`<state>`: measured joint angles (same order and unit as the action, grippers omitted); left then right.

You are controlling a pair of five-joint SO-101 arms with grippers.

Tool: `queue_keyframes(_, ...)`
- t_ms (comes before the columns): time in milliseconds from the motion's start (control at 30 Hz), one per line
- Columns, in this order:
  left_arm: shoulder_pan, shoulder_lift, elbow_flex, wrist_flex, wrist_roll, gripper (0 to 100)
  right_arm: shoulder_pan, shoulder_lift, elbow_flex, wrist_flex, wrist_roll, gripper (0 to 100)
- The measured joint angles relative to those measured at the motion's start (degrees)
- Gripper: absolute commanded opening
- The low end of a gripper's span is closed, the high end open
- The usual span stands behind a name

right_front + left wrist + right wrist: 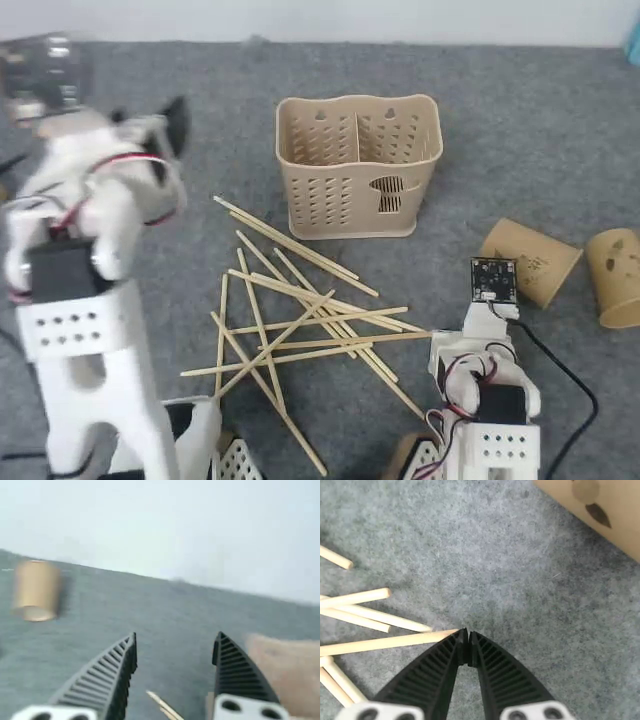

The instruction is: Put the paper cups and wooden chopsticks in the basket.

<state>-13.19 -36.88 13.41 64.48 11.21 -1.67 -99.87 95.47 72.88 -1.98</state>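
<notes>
The beige slotted basket (358,165) stands upright at the back middle of the grey carpet. Several wooden chopsticks (300,325) lie crossed in a loose pile in front of it. Two paper cups lie on their sides at the right, one (530,262) next to the other (615,277). My right gripper (467,632) is shut and empty, low over the carpet, its tips at the end of a chopstick (390,642), with a cup's wall (600,510) beyond. My left gripper (176,637) is open, raised at the left, holding nothing. A paper cup (36,591) shows far off.
The left arm (90,230) stands tall at the left edge. The right arm's wrist (490,400) sits at the front right, a black cable (570,380) trailing beside it. A blurred beige shape (287,665) lies past one left finger. Bare carpet surrounds the basket.
</notes>
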Motion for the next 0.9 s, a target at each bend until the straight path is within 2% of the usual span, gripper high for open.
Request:
queue_keyframes(100, -6.59, 2.2, -0.35, -2.46, -2.11, 24, 0.0, 0.0, 0.0, 0.0, 0.0, 0.9)
queue_keyframes(233, -11.6, 9.76, -3.6, -4.48, -3.78, 24, 0.0, 0.0, 0.0, 0.0, 0.0, 0.9)
queue_keyframes(533, -17.14, 35.16, -15.38, -12.48, -3.87, 24, 0.0, 0.0, 0.0, 0.0, 0.0, 0.9)
queue_keyframes(700, -18.73, 48.35, -17.05, -23.82, -4.31, 24, 0.0, 0.0, 0.0, 0.0, 0.0, 0.9)
queue_keyframes(900, -19.16, 64.62, -17.05, -41.76, -8.44, 24, 0.0, 0.0, 0.0, 0.0, 0.0, 0.9)
